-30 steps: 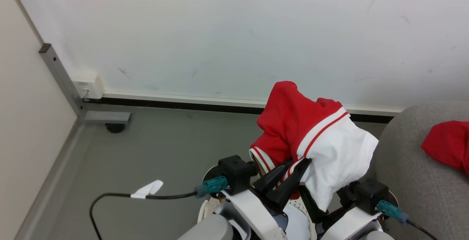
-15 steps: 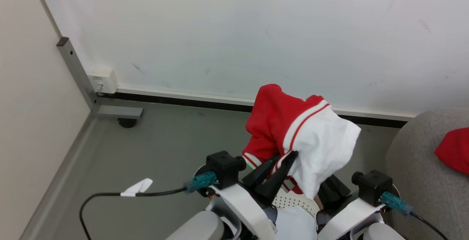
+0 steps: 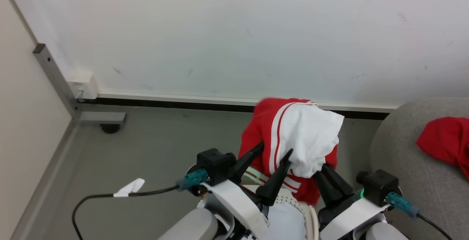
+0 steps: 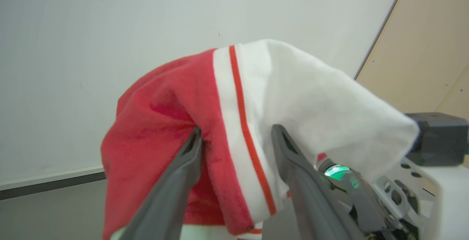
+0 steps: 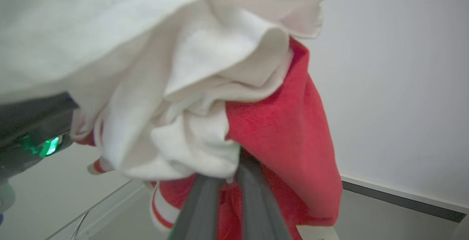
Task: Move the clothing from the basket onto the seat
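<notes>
Clothing [image 3: 293,133], red-and-white, soft, light and floppy, hangs bunched above the basket [image 3: 297,204], left of the seat [image 3: 403,166], pinched in the right gripper [image 3: 324,168] while the left gripper [image 3: 276,147] stands spread astride a fold; bunched folds look the surest hold.

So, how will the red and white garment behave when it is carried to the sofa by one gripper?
Probably very floppy: the red and white garment sags in folds around the right gripper, which pinches only a small bunch. It looks light, as that pinch seems to hold it up. It may slip or swing, since the left gripper stands open.
</notes>
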